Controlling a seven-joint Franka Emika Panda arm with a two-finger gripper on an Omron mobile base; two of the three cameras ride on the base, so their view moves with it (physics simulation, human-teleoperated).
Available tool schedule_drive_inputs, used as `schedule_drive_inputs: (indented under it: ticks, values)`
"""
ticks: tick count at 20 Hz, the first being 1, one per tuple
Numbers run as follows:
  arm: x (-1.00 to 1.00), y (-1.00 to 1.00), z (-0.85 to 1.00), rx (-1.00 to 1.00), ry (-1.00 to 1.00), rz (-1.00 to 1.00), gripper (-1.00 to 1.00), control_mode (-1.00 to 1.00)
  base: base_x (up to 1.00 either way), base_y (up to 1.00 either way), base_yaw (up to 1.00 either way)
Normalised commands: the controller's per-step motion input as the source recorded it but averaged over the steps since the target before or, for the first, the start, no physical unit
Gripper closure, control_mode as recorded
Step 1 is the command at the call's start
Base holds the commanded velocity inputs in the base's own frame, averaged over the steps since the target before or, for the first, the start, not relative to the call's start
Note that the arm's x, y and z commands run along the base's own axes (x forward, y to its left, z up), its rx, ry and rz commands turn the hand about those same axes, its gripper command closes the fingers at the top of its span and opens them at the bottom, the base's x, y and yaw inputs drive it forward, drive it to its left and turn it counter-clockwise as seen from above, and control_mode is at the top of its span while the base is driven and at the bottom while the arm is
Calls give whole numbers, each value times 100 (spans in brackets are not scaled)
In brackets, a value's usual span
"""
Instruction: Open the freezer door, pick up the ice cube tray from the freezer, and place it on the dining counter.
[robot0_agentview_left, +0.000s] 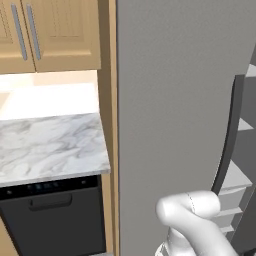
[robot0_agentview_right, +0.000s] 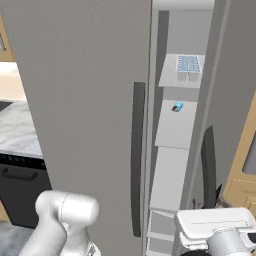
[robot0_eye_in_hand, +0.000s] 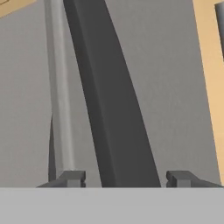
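Freezer door (robot0_agentview_right: 85, 110) is ajar; through the gap beside it the freezer (robot0_agentview_right: 172, 165) interior shows lighter shelves stacked one over another. Ice cube tray (robot0_agentview_right: 188, 66) sits on the upper shelf, toward that shelf's front edge, well above the hand (robot0_eye_in_hand: 126, 178). A small blue-and-dark item (robot0_agentview_right: 177, 107) lies on the shelf just below the tray.

Hand is spread: fingertips (robot0_eye_in_hand: 70, 178) sit either side of a dark curved handle (robot0_eye_in_hand: 111, 109), not touching it as far as the hand view shows. Which door that handle belongs to I can't tell from that view.

Handling guess: tray looks light, rigid, thin-rimmed. Plastic cells are probably slick, so pinch across the short width at the grey rim near the front edge, not over the cells. If filled, keep it level. Shelf clearance above looks fine; the door gap looks narrow for the arm, so swing the door wider first.
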Motion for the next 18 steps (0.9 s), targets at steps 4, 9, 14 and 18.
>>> schedule_drive_inputs:
  ticks: [4, 9, 14, 18]
  values:
    - [-66, 6, 6, 0, 5, -4, -100, -100, 0, 0, 0]
    - [-91, 9, 20, 0, 8, -2, -100, -100, 0, 0, 0]
    - [-91, 0, 27, 0, 3, -8, -100, -100, 0, 0, 0]
    - [-16, -2, 15, 0, 0, -11, -100, -100, 0, 0, 0]
